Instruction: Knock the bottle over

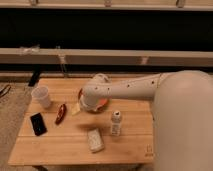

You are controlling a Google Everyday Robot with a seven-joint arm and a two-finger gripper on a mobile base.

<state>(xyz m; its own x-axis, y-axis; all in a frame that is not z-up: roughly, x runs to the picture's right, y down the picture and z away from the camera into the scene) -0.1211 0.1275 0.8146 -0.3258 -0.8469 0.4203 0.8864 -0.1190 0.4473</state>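
Note:
The bottle [116, 123] is small, slim and whitish with a white cap. It stands upright on the wooden table [60, 147], right of centre. My white arm reaches in from the right, and its gripper [80, 105] is over the middle of the table. The gripper is up and to the left of the bottle, apart from it, above an orange object [103, 104].
A white plastic cup [41, 96] stands at the table's left. A red elongated object [61, 113] and a flat black object [38, 123] lie near it. A whitish rectangular packet [95, 140] lies in front of the bottle. A rail and dark wall run behind the table.

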